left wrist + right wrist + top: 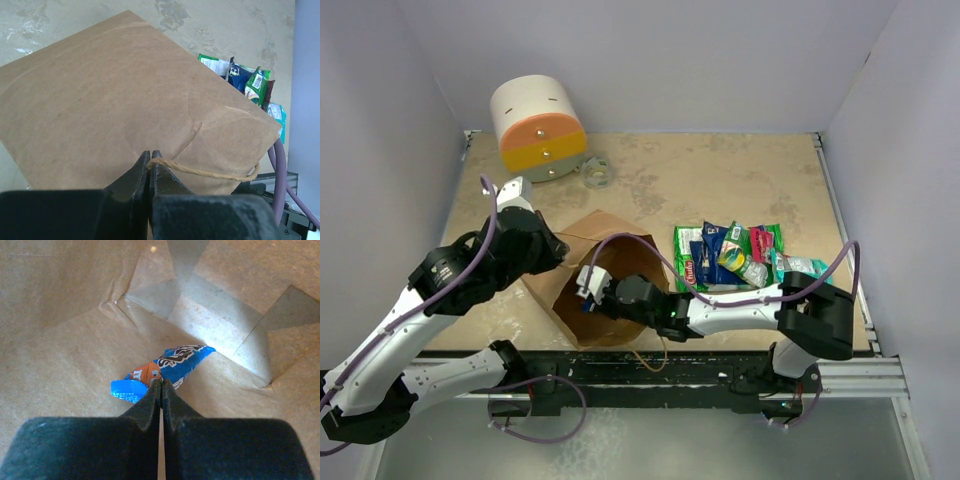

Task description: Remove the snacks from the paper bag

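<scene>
Inside the paper bag [125, 90] the right gripper [161, 386] has its fingers pressed together, tips touching the blue packet [182, 361] at its near edge; the left gripper [149, 162] pinches the bag's handle [210, 173].

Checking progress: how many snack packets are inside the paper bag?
1: a blue packet lying on the paper bag's inner surface, at the right gripper's tips. Others may be hidden outside the wrist view.

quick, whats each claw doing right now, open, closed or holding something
left claw: closed, pinching the handle of the paper bag.
right claw: closed inside the bag, apparently pinching the edge of the blue snack packet.
</scene>
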### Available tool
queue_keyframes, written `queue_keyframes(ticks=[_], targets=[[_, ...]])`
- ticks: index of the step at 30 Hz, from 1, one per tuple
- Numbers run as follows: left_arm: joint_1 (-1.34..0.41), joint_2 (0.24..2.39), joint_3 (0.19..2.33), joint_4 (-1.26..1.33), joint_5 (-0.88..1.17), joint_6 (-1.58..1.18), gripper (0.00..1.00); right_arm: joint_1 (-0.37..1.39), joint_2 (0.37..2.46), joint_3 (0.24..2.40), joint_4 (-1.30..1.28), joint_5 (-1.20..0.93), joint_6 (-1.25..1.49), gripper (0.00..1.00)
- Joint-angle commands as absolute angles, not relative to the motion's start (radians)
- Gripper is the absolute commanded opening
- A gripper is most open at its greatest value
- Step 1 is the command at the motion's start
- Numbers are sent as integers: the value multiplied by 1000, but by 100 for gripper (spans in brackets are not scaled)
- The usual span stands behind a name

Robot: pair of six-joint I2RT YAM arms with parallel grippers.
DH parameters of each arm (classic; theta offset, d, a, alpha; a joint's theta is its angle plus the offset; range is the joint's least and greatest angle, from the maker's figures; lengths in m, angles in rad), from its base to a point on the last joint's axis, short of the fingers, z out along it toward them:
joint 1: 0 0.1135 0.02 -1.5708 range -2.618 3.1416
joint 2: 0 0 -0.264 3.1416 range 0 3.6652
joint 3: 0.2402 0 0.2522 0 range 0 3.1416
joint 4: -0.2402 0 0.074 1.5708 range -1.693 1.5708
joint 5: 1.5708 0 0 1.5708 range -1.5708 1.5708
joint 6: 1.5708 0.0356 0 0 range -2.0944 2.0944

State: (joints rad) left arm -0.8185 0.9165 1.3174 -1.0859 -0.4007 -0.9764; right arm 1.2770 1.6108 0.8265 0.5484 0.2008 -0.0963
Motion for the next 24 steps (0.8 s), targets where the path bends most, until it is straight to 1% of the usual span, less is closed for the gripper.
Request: queue_keyframes(ticks=[1,5,13,20,24], targets=[[-815,909,1331,-1034,-390,-957,0,1276,1561,840,564,244,-102,0],[-816,901,1310,-1038,-393,-960,0,1276,1517,821,570,265,-99,0],[-815,931,1344,-1069,-425,-965,0,1277,1353,781,540,198,-123,0],[-815,945,1351,-1070,-432,-966,0,1277,1238,770,442,223,-97,0],[-815,972,1391,-1113,-462,-987,0,1277,1181,796,335,209,-57,0]])
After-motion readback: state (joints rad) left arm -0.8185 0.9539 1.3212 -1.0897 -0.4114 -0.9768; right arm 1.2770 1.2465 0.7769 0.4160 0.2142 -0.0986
